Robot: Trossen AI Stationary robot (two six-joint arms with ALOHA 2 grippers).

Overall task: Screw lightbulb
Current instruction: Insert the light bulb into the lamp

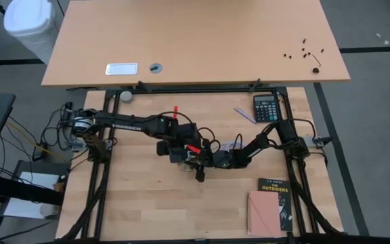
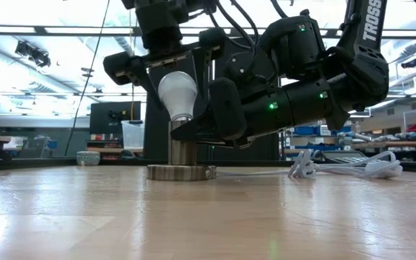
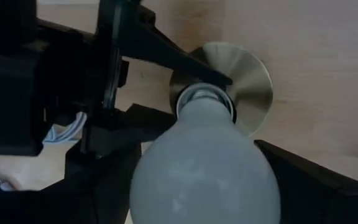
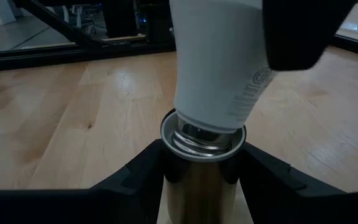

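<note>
The lightbulb (image 2: 178, 92) sits base-down in the socket (image 2: 181, 153) mid-worktop. Left gripper (image 2: 166, 72) straddles its dome, fingers spread; right gripper (image 4: 202, 163) pinches the socket. Light, fragile, slick: grip the widest part gently.

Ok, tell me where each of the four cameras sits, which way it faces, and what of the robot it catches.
High view: above the table, looking straight down; both arms meet at the centre.
Low view: at table-top height, looking level at the lightbulb in the socket; arms come from above.
Left wrist view: above the lightbulb, looking down past the left gripper, whose fingers flank it.
Right wrist view: low, level; the right gripper is shut on the socket.
Shared: all three close views show lightbulb and socket.
</note>
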